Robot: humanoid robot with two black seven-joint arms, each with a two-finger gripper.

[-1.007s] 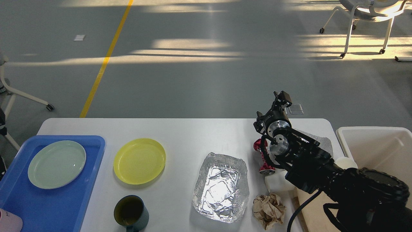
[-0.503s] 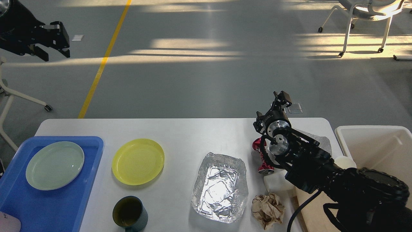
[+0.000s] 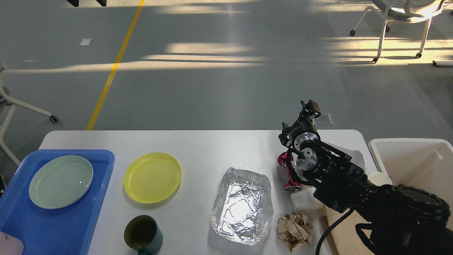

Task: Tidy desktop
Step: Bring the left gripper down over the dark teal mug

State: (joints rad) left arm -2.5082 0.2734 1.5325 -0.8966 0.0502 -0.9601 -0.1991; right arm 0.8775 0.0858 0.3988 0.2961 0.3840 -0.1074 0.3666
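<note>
Two dark tips at the top left edge are all we now see of our left gripper (image 3: 86,3); half a second ago it hung in full view at the far left, so it has risen almost out of frame, and we cannot tell whether its fingers are spread or closed. Our right gripper (image 3: 308,108) has not moved: it stays raised over the far right corner of the large white rounded desktop (image 3: 208,145), seen too end-on for us to judge its fingers, and we see nothing in it. On the desktop nothing has shifted: the round yellow plastic plate (image 3: 152,177), the dark green mug (image 3: 142,234), the crumpled foil tray (image 3: 242,206), the brown paper wad (image 3: 294,231) and the red crushed can (image 3: 289,170) lie where they were. The pale green plate (image 3: 61,181) sits in the blue plastic tray (image 3: 53,230) at the left. We judge the tidying barely begun.
</note>
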